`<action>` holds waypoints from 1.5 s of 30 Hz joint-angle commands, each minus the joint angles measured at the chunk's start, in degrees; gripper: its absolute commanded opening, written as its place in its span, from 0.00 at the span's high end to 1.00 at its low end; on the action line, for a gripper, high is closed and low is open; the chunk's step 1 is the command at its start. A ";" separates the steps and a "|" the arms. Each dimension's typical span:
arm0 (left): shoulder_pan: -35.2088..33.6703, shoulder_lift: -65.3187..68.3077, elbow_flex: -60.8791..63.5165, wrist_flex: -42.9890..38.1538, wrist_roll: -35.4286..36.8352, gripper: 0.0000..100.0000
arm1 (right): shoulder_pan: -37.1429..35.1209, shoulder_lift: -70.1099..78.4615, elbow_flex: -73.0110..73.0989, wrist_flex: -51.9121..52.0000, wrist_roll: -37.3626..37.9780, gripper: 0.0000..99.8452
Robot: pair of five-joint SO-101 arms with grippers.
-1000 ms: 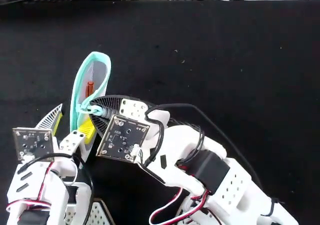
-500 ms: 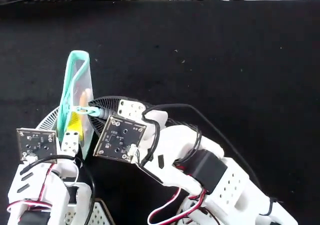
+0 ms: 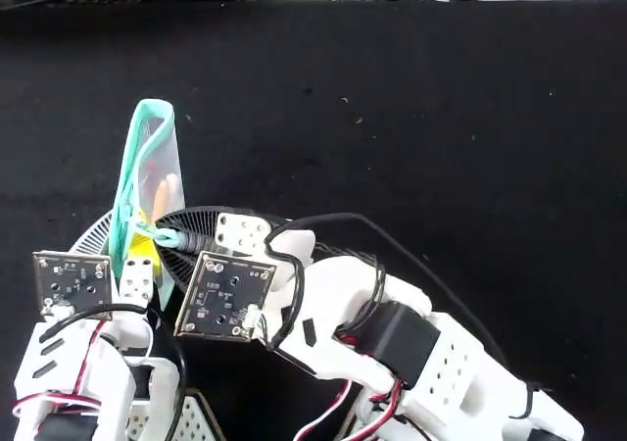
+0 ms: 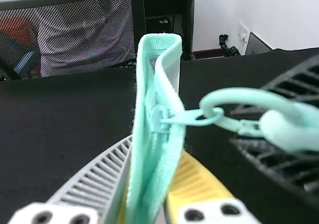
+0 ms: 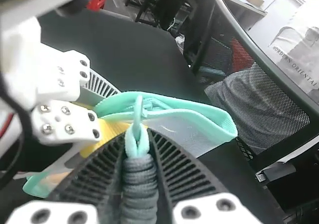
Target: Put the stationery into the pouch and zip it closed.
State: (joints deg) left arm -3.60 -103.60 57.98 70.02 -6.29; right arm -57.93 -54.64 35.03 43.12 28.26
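Your right gripper (image 3: 168, 236) sits farther back toward its base than before, jaws pinched shut on the mint zipper pull (image 4: 234, 110), while your left gripper (image 4: 153, 159) clamps the pouch (image 3: 147, 162), which stands on edge.

White arms (image 3: 338, 289), black ribbed right hand (image 5: 135, 137) (screws (image 5: 225, 204))

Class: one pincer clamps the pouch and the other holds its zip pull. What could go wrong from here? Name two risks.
1. The right pincer grips only the pull's thick grey cord, so a hard tug might slide it free.
2. The left pincer clamps the pouch close to the slider. The slider may jam against that pincer, or the pull could drag the upright pouch out of its grip.
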 commanded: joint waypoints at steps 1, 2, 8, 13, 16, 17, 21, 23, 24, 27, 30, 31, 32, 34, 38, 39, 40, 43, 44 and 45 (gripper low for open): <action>3.03 -0.26 -0.92 -0.70 -0.26 0.97 | -1.23 -1.63 -2.33 -1.93 0.53 0.94; 4.09 -0.26 -0.92 -0.70 -0.26 0.97 | -1.05 -1.54 -2.33 -1.93 0.35 0.90; 5.58 -0.26 -0.04 -0.62 -0.26 0.97 | 0.00 -1.54 -2.33 -1.58 0.44 0.87; 5.58 -0.26 -0.04 -0.62 -0.26 0.96 | 0.00 -1.80 -2.33 -1.58 0.53 0.91; 5.67 -0.26 -0.04 -0.62 -0.26 0.96 | 0.09 -1.45 -2.33 -1.85 0.53 0.91; 5.58 -0.26 -0.04 -0.62 -0.26 0.96 | 0.18 -1.45 -2.15 -2.02 0.53 0.91; 5.67 -0.26 -0.04 -0.62 -0.26 0.96 | 0.18 -1.36 -2.07 -2.02 0.53 0.91; 5.67 -0.26 -0.04 -0.62 -0.26 0.96 | 0.26 -0.75 -2.07 -2.11 0.62 0.91; 5.67 -0.26 -0.04 -0.53 -0.26 0.96 | 0.26 0.04 -2.15 -2.11 0.62 0.91; 5.76 -0.26 -0.57 0.79 -0.26 0.96 | 0.26 2.42 -2.42 -2.20 0.62 0.91; 5.76 -0.26 -0.40 0.79 -0.26 0.96 | 0.26 3.47 -2.24 -3.16 0.26 0.91; 5.76 -0.26 -0.22 0.79 -0.26 0.96 | 0.26 3.47 -2.15 -3.25 0.26 0.91; 5.76 -0.26 -0.13 0.79 -0.26 0.96 | 0.26 3.47 -2.15 -3.25 0.26 0.91; 5.76 -0.26 -0.57 0.97 -0.26 0.96 | 0.35 3.56 -2.15 -3.25 0.53 0.91; 5.76 -0.26 -0.57 0.97 -0.26 0.96 | 0.70 3.91 -2.07 -4.04 0.26 0.91; 5.76 -0.26 -0.57 0.97 -0.26 0.96 | 1.14 3.91 -1.98 -4.22 0.26 0.91; 5.76 -0.26 -0.57 0.97 -0.26 0.96 | 1.76 3.91 -1.98 -4.48 0.18 0.91; 5.76 -0.26 -0.57 1.32 -0.26 0.96 | 3.25 3.91 -1.98 -4.66 0.18 0.91; 5.85 -0.26 -0.66 1.67 -0.26 0.96 | 3.34 3.82 -1.98 -4.66 0.18 0.91; 5.85 -0.26 -0.66 1.67 -0.26 0.96 | 3.34 3.82 -1.98 -4.66 0.18 0.90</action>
State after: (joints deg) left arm 1.14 -103.60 58.07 71.16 -6.37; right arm -55.65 -51.03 34.95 39.69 28.26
